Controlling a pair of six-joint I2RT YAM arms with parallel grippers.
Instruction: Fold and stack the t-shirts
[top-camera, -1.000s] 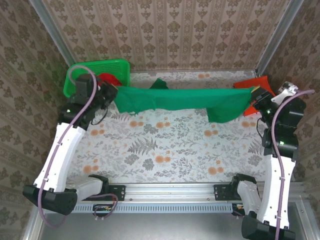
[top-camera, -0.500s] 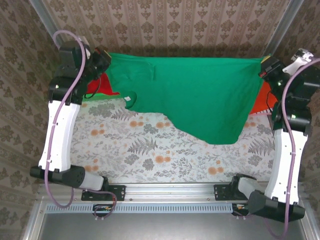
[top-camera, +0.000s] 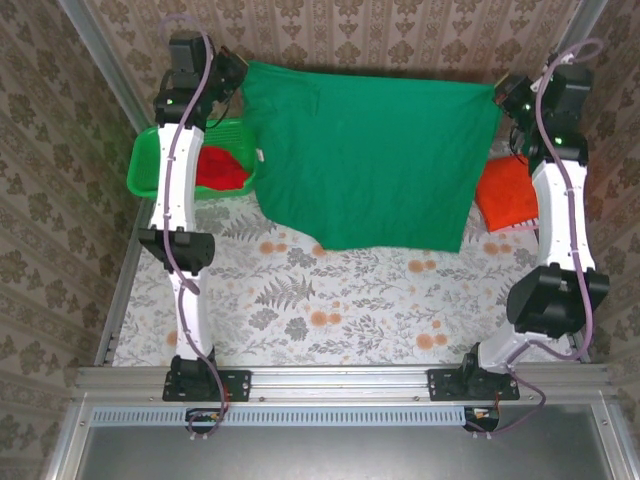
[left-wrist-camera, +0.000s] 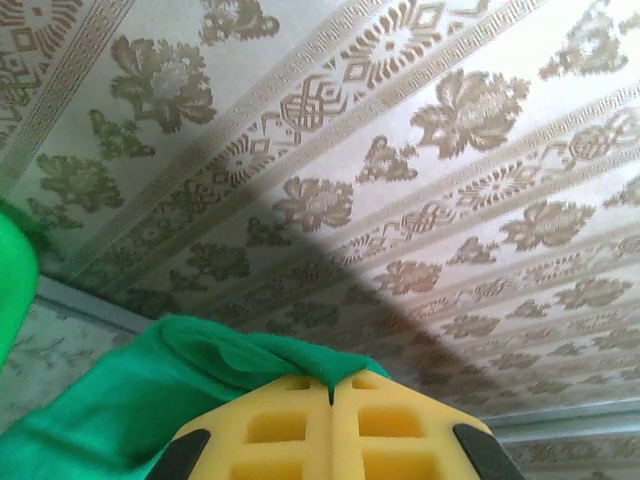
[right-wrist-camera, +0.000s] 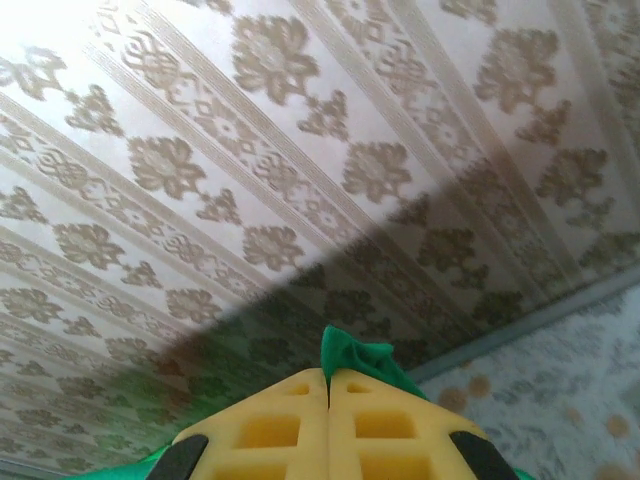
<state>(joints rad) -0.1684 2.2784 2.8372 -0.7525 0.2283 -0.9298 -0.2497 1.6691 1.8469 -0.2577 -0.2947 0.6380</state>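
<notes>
over the last second both arms moved back high over the table toward the back wall, rising only a little. the dark green soft cloth t-shirt (top-camera: 370, 160), a second earlier a bunched band stretched between the grippers, now hung as an open sheet. its top edge ran taut between them and its lower hem hung free over the floral-patterned table (top-camera: 330, 310). the left gripper (top-camera: 238, 82) had its yellow pads pressed together on one top corner. the right gripper (top-camera: 502, 98) pinched the other corner likewise. the red cloth t-shirt (top-camera: 220, 170) lay in the bright green plastic lattice basket (top-camera: 148, 170). the orange-red cloth t-shirt (top-camera: 505, 192) lay at the right table edge. judgement: the green shirt was spread and ready to be laid flat, with no fold made yet.
</notes>
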